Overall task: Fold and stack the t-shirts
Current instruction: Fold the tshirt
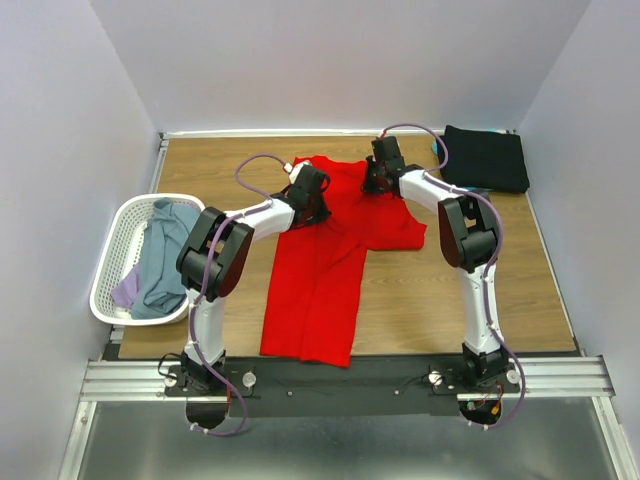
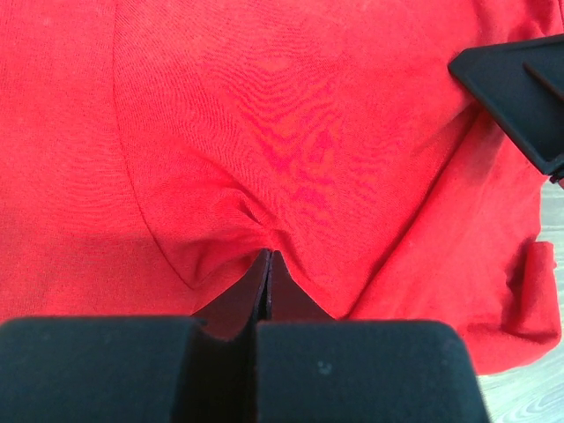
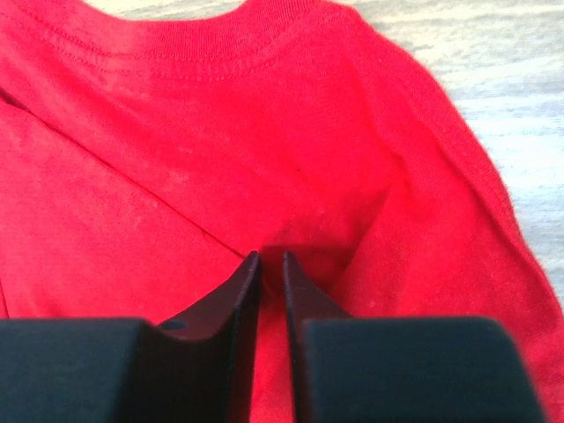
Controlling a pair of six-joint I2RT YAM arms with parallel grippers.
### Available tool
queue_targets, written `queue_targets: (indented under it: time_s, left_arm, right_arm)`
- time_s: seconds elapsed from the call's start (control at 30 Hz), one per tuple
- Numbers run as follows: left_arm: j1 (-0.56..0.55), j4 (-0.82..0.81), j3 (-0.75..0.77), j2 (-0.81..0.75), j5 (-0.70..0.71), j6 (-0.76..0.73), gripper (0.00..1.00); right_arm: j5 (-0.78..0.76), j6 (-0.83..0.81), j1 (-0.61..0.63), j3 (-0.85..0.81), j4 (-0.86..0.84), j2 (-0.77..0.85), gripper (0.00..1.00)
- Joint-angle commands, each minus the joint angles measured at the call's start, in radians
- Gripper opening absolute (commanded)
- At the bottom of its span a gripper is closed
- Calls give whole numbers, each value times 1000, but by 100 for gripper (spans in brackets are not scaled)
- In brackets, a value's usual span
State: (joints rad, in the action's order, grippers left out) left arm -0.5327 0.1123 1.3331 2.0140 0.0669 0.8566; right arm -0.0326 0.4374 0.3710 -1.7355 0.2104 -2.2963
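**Red shirt (image 1: 320, 270) being gripped near the collar**

A wooden counter (image 1: 500, 290) sits between pale walls (image 1: 60, 150). The shirt lies mid-counter. The left claw (image 2: 269, 257) is clenched on a pucker of it, and the right claw (image 3: 271, 257) is closing on cloth below the collar. A black shirt (image 1: 487, 158) lies far right. A basket (image 1: 108, 262) at the left holds a grey-blue shirt (image 1: 165, 260).

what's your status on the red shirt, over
Left gripper shut on red t-shirt. Right gripper closing on it below the collar. Shirt partly folded, one sleeve out. Nothing in the way.
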Motion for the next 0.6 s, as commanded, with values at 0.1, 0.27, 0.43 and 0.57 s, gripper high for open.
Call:
queue_targets:
  time_s: [0.1,0.27,0.43,0.57]
  left_arm:
    - [-10,-23,-14,-44,-12,-11,0]
    - [-10,-26,-18,-47,-13,-11,0]
    - [-10,-30,-23,-55,-15,-13,0]
    - [-10,-31,-31,-61,-16,-14,0]
  right_arm:
    - [26,6,-7,19,0,67,16]
    - [26,9,-7,14,0,84,10]
    - [25,9,-7,11,0,103,7]
    - [20,12,-9,19,-2,121,6]
